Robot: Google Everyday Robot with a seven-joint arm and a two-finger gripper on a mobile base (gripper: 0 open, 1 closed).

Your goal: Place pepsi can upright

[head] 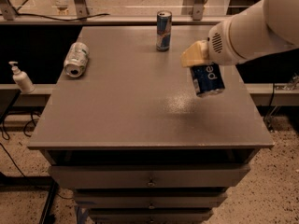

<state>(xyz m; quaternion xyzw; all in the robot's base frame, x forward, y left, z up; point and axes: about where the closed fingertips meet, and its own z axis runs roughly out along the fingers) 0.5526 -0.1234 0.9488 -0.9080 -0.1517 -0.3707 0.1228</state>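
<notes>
Drawers (149, 176) of dark metal are facing the camera at the bottom, stacked under a flat grey bench (121, 111) that is carrying everything else. Above the right side of the bench, roughly midway back, a standard-size dark blue pepsi can (208, 80) with white lettering and silver rims is hanging in the air, and it appears not to be touching the surface. It is leaning steeply off vertical, with its lower rim pointing down at the bench. A tan two-finger claw (196, 56) on a thick white robot arm (252, 31) is reaching in from the upper right, clamping the can's upper end and carrying its weight. Gripping the top is leaving the base free to meet the bench flat. What is left to do, on this evidence, is carrying it onward, lowering it squarely and letting go. Further back on the left, a silver-and-green can (76, 59) is lying on its side near the edge, well apart from the claw. Beyond the bench's left side, a white pump bottle (21, 78) is standing on a lower ledge. At the far edge, a slim blue-and-silver can (163, 30) is standing upright.
</notes>
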